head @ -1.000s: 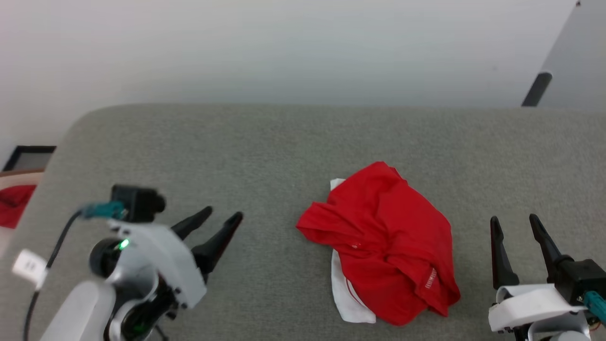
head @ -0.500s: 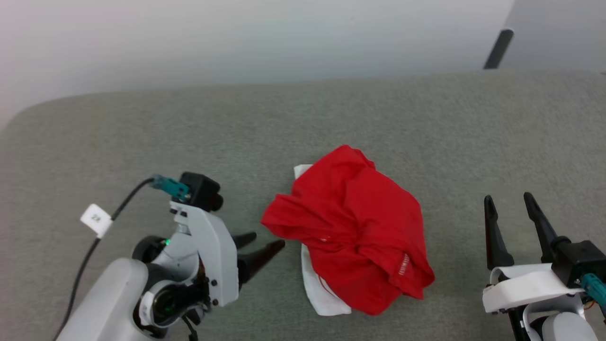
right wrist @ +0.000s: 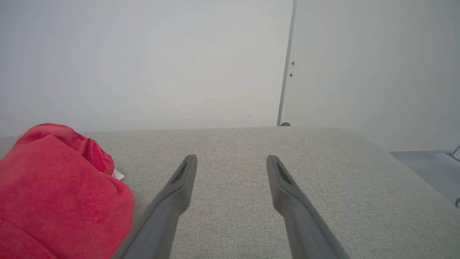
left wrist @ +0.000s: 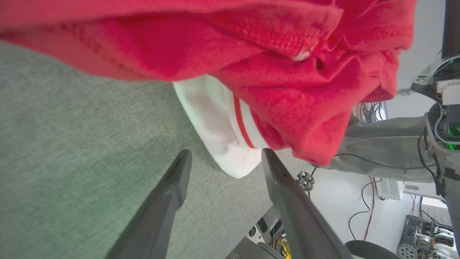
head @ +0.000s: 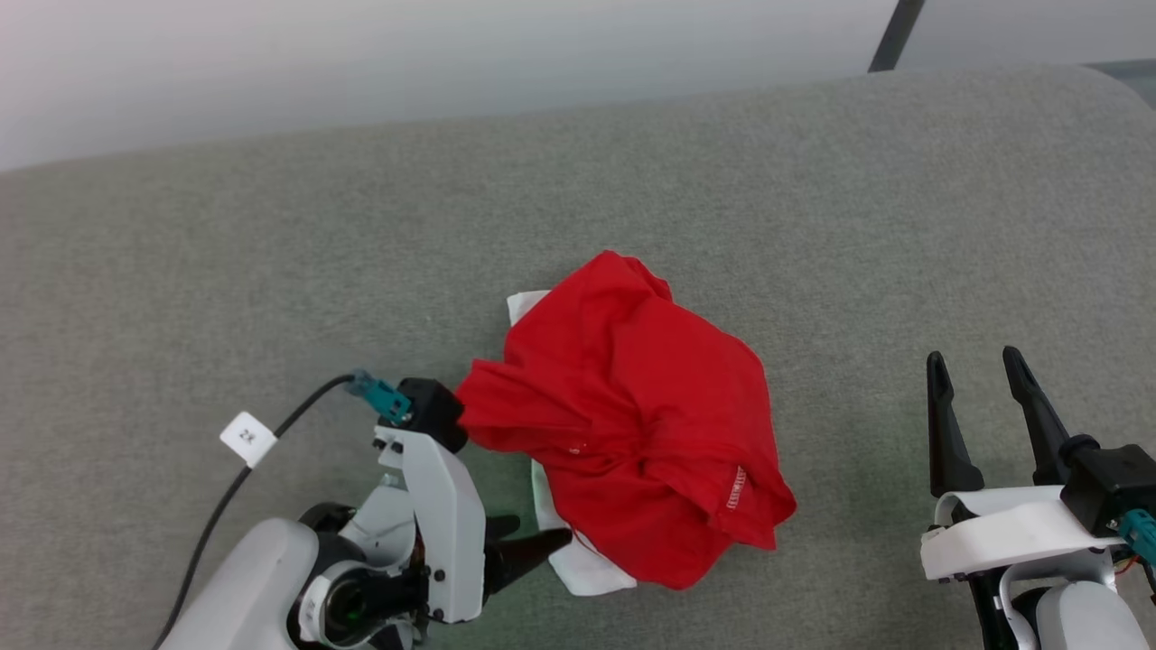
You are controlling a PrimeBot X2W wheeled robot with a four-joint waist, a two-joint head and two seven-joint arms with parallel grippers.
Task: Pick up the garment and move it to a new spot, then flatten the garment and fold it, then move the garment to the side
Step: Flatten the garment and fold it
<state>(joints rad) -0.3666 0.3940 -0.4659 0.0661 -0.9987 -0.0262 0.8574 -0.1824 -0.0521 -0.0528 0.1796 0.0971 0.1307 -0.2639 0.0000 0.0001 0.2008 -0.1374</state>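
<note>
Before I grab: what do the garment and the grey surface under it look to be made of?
The garment: seemingly soft knit jersey, matte red with a white sleeve; it bunches loosely and shows fine knit texture. The grey surface: probably woven upholstery, matte, speckled weave visible.

Left gripper [head: 539, 531]: is swinging rightward, fingers spread, closing in on the garment's [head: 632, 424] near-left white sleeve [head: 582, 573], tips now just beside it.
</note>
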